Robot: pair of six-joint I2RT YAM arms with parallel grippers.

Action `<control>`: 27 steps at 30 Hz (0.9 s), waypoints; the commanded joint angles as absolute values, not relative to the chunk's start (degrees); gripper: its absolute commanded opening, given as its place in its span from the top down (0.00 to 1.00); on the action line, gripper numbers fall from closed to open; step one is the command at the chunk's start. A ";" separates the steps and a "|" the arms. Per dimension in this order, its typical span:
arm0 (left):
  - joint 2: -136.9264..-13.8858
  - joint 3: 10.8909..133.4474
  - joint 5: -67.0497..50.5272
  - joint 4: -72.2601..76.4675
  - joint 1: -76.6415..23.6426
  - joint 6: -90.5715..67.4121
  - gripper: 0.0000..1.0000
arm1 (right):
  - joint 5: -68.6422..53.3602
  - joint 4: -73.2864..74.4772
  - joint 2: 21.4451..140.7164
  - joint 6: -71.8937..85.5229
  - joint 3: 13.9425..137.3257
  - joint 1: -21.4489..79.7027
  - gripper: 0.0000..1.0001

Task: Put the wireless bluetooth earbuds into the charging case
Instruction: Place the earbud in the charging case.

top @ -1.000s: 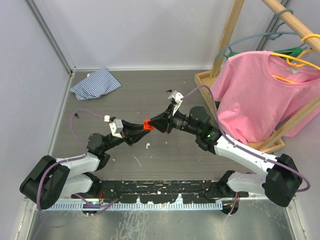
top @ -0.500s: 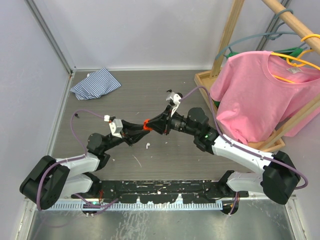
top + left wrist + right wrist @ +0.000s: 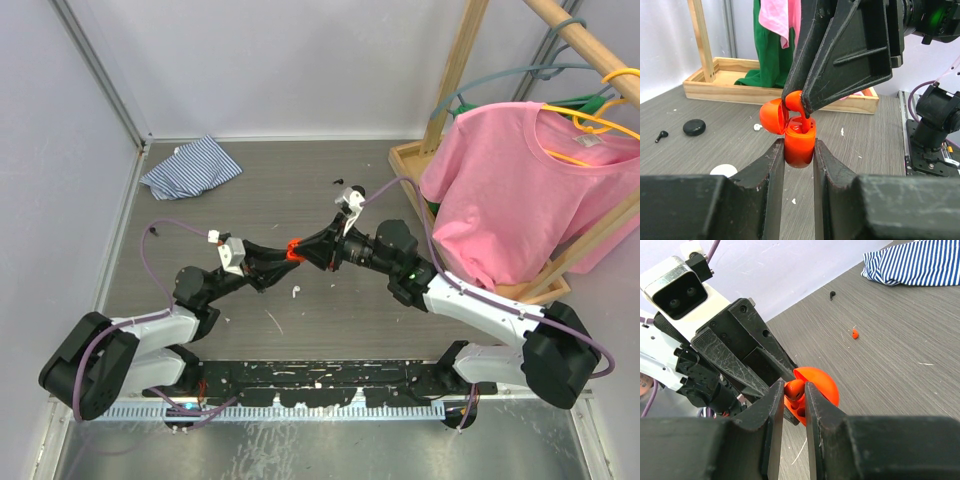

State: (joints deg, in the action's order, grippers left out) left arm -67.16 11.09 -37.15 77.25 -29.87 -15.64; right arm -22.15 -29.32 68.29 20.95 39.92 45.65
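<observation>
My left hand [image 3: 799, 146] pinches the open red case [image 3: 800, 152] upright; my right hand [image 3: 793, 390] pinches the red earbud [image 3: 795, 103] just above its well, stem pointing down

**Top external view:** set high behind the arm bases, looking down and forward over the whole table [image 3: 300, 190] from a distance. The striped cloth [image 3: 190, 167] lies far left and the wooden rack [image 3: 412, 170] far right.

**Left wrist view:** low and close, sighting along the left gripper [image 3: 799, 146] fingers toward the rack side.

**Right wrist view:** close, sighting along the right gripper [image 3: 794, 386] fingers, angled down toward the cloth side.

**Shared field:** all three views show the red charging case [image 3: 293, 248] at mid-table. Both wrist views show the red earbud [image 3: 796, 103] at its mouth and the opposing gripper.
</observation>
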 commanded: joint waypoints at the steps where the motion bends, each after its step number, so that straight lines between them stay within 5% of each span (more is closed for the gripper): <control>1: -65.47 11.26 -36.88 81.87 -29.77 -15.30 1.00 | -21.69 -31.88 68.00 20.70 39.19 46.02 0.79; 27: -67.05 11.29 -36.65 81.83 -29.80 -14.51 1.00 | -20.96 -23.70 64.69 20.03 42.27 46.06 0.56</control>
